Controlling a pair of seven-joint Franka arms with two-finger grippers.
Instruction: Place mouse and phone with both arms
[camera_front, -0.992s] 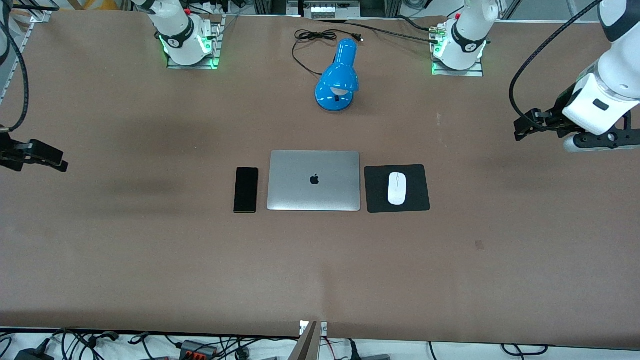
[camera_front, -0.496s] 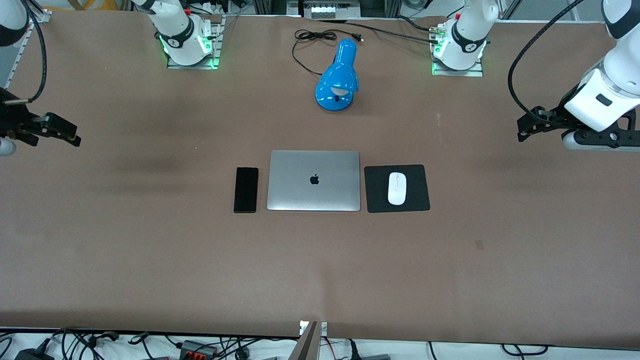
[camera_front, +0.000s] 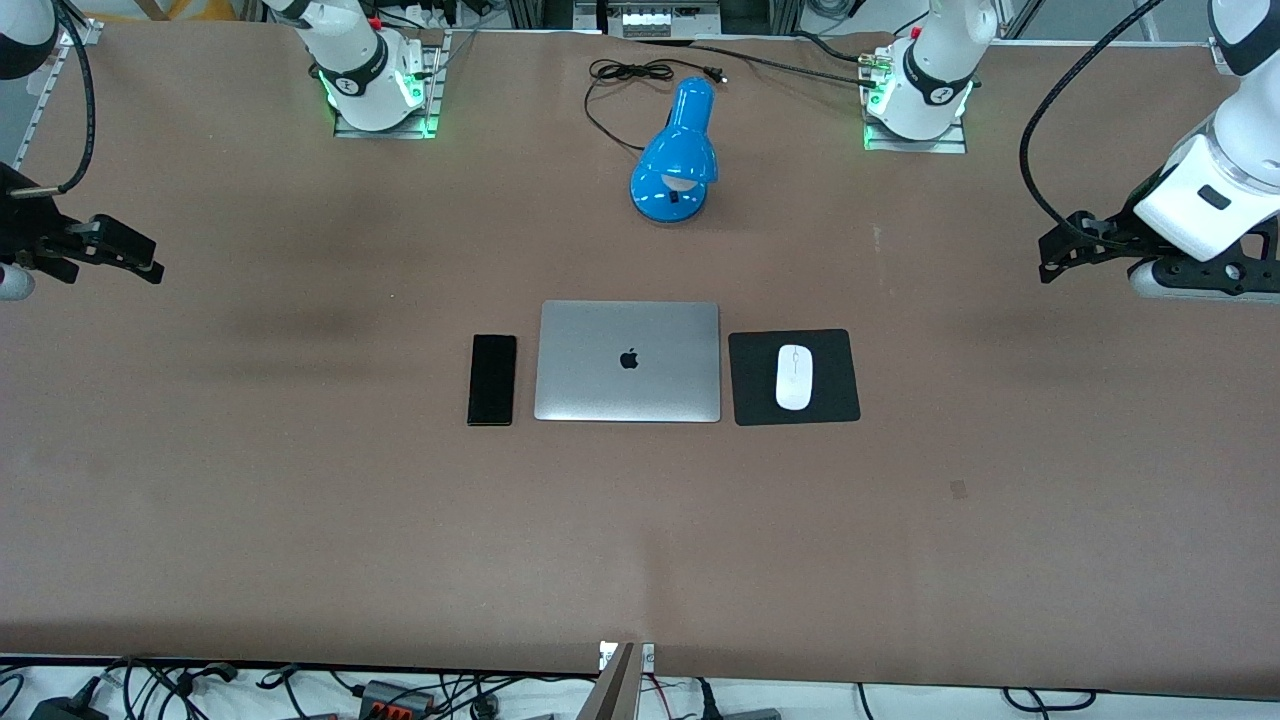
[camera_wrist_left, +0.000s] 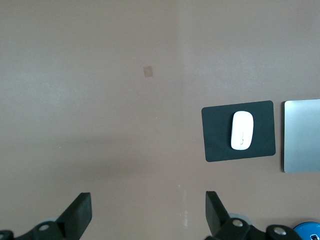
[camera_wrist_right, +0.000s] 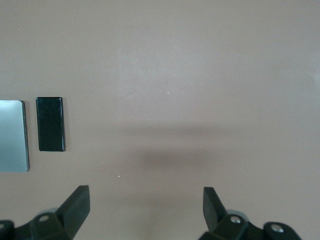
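Note:
The white mouse (camera_front: 794, 376) lies on a black square mousepad (camera_front: 835, 395) beside the closed silver laptop (camera_front: 628, 361), toward the left arm's end. It also shows in the left wrist view (camera_wrist_left: 242, 130). The black phone (camera_front: 492, 379) lies flat beside the laptop toward the right arm's end, and shows in the right wrist view (camera_wrist_right: 50, 124). My left gripper (camera_front: 1060, 252) is open and empty, up over bare table at the left arm's end; its own view shows it too (camera_wrist_left: 148, 210). My right gripper (camera_front: 125, 255) is open and empty over bare table at the right arm's end, also in its own view (camera_wrist_right: 146, 207).
A blue desk lamp (camera_front: 677, 152) lies farther from the front camera than the laptop, its black cord (camera_front: 625, 75) coiled near the arm bases. The brown table (camera_front: 640, 540) has wide bare room nearer the front camera and at both ends.
Both grippers have moved slightly over the table ends: the right gripper moved a short way at the same height, the left gripper shifted a little. Mouse and phone have not moved.

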